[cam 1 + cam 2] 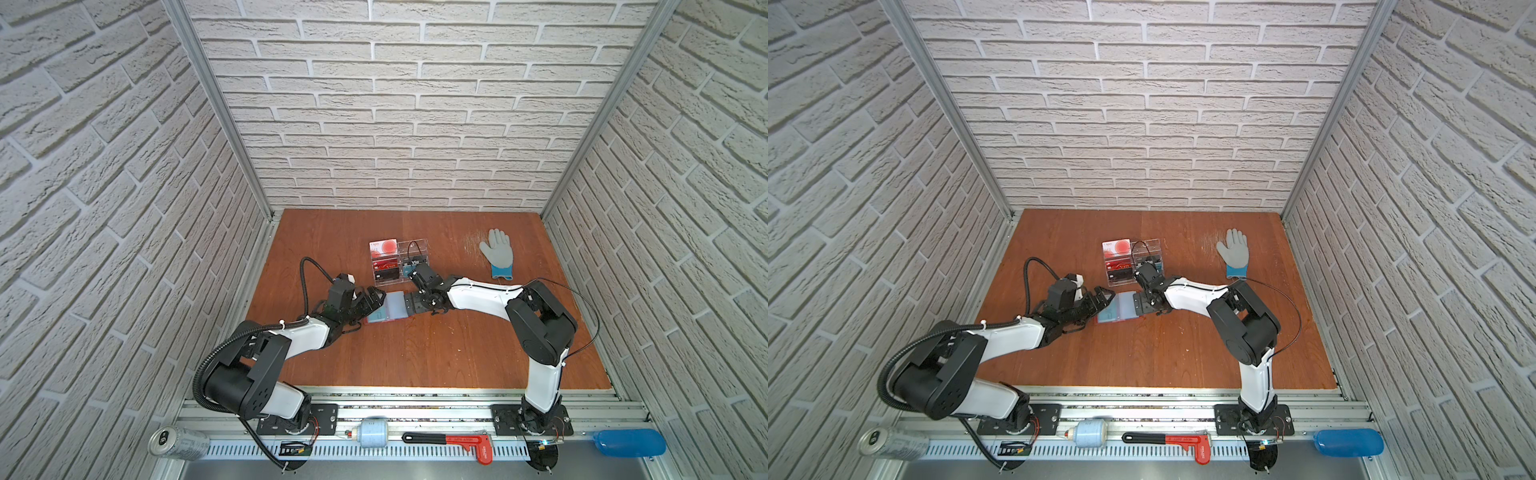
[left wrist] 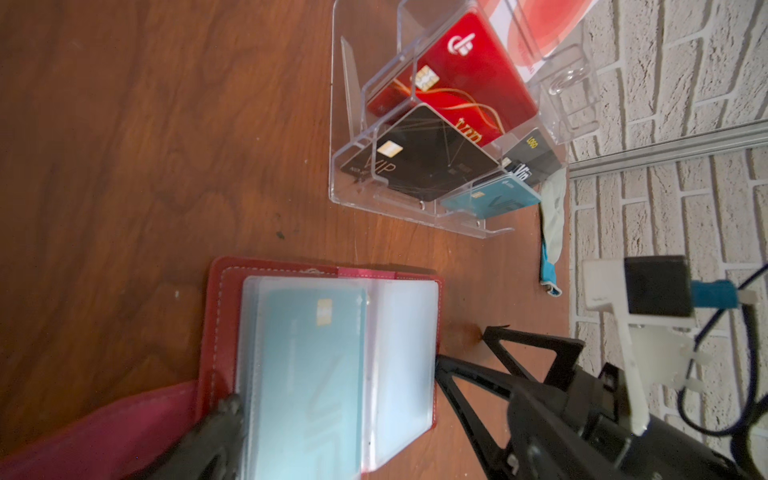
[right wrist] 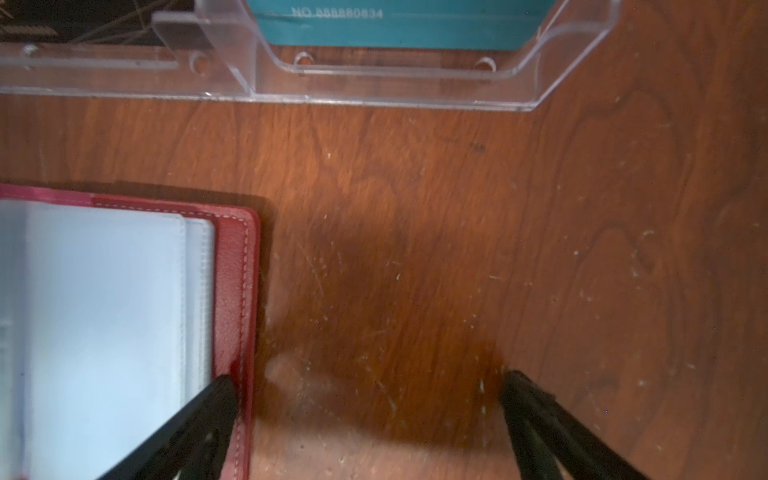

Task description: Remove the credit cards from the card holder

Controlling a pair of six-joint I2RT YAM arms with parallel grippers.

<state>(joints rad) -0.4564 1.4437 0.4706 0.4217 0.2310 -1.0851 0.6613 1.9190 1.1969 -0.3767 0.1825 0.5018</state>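
Red card holder (image 1: 388, 309) spread open, between left pincer (image 1: 376, 305) and right pincer (image 3: 370, 390), both wide apart, gripping nothing

A reddish-brown wooden tabletop (image 1: 415, 353) is enclosed on three sides by white brick-patterned walls (image 1: 395, 104). Aluminium posts (image 1: 218, 104) are set at its rear corners, and an aluminium rail (image 1: 415, 411) is fixed along its front edge.

The red card holder (image 1: 1119, 310) lies open near the middle of the wooden table (image 1: 1163, 357), its pale blue inside showing. The left gripper (image 1: 1105, 301) sits at its 9 o'clock edge and the right gripper (image 1: 1137, 305) at its 3 o'clock edge, both spread wide. A clear card stand (image 1: 1133, 262) is at its 12 o'clock, and a grey glove (image 1: 1236, 253) lies toward 2 o'clock.
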